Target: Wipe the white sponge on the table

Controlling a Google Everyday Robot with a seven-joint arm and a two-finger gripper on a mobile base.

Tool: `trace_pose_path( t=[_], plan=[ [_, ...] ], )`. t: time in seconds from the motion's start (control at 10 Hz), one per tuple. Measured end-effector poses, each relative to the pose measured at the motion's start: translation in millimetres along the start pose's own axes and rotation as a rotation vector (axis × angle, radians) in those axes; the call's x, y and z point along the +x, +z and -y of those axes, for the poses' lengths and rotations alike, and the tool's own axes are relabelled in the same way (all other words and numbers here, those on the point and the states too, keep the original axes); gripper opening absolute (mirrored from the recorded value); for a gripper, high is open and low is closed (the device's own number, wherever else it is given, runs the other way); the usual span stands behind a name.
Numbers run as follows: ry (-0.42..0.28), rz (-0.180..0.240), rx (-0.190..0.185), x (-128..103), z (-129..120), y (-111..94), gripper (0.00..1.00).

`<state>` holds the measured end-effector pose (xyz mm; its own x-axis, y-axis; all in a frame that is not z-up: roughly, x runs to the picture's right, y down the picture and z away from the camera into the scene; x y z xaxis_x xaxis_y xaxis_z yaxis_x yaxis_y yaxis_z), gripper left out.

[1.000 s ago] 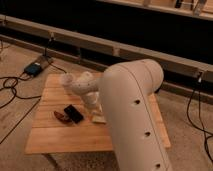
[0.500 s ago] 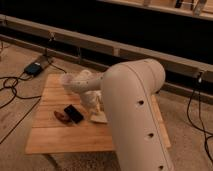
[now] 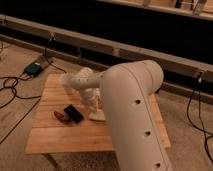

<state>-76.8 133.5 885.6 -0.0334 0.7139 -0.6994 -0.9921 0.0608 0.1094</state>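
1. Your big white arm (image 3: 134, 117) is filling the lower right of the frame. It's running up toward the middle and bending at an elbow over the bench (image 3: 55, 142).
2. From that elbow the forearm is dropping down, so the hand (image 3: 93, 108) is sitting low over the bench top near the middle of the frame, just left of the fat arm segment.
3. The hand's fingers are pressed together, not spread.
4. The white sponge (image 3: 98, 117) is lying flat on the bench right at the tip of the hand, and the two are looking like they're touching. Its right side is hiding behind your arm. I can't tell if the fingers are pinching it or just pushing down on it.
5. A flat black slab (image 3: 74, 113) is lying at an angle just left of the hand, near the sponge but apart from it.
6. A small brown thing (image 3: 60, 116) is sitting right beside the slab's left end. I can't make out what it is.
7. The bench is showing a light wood plank top and taking up the lower left and middle of the frame.
8. Dark cables (image 3: 10, 86) are snaking over the floor at the left edge, and a small bluish box (image 3: 34, 68) is sitting on the floor at upper left, beyond the bench's far corner.
9. Another cable (image 3: 192, 112) is hanging down at the right edge.
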Motion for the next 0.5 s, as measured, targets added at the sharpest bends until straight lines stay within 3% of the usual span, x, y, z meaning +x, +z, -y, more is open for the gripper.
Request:
trace_pose_path(
  t=[0.3, 0.5],
  plan=[
    [-0.025, 0.041, -0.015, -27.0, -14.0, -20.7, 0.00],
    [-0.056, 0.044, -0.059, -28.4, -39.4, -32.3, 0.00]
  ],
)
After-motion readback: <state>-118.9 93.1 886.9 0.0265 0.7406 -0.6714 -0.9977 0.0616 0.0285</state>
